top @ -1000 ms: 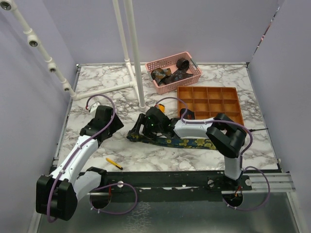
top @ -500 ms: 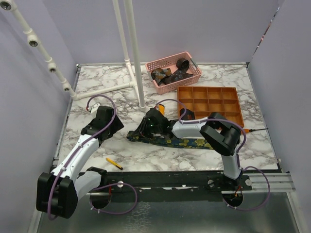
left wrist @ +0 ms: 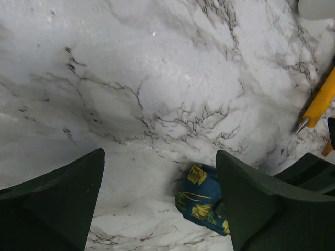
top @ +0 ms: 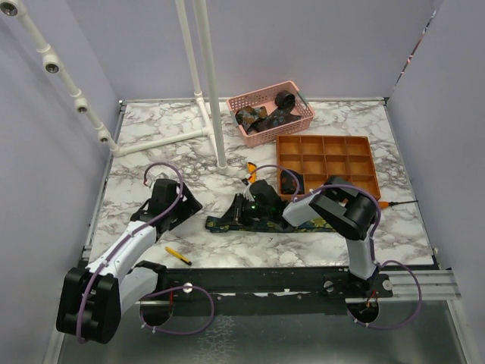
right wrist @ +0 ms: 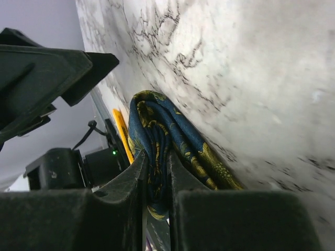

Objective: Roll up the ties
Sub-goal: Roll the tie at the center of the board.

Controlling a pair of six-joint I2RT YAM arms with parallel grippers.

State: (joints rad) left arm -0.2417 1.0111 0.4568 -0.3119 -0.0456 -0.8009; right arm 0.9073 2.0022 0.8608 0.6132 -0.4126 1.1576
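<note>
- A navy tie (top: 221,224) with yellow flowers lies flat on the marble table (top: 151,144), just in front of the orange tray (top: 326,159).
- The right gripper (right wrist: 156,162) pinches the tie's left end, its jaws narrow with folded fabric between them.
- The left gripper (left wrist: 159,154) hovers just beside that end, jaws wide, holding nothing.
- More ties (top: 265,117) sit in a pink basket (top: 305,114) at the back.

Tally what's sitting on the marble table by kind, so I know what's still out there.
navy fabric necktie with yellow floral print, lying flat: 1
pink plastic slatted basket, holding dark bunched ties that I can't count: 1
orange plastic divided tray: 1
small yellow stick-shaped tool: 1
small orange-handled tool: 2
Total: 6, not counting what's in the basket.
</note>
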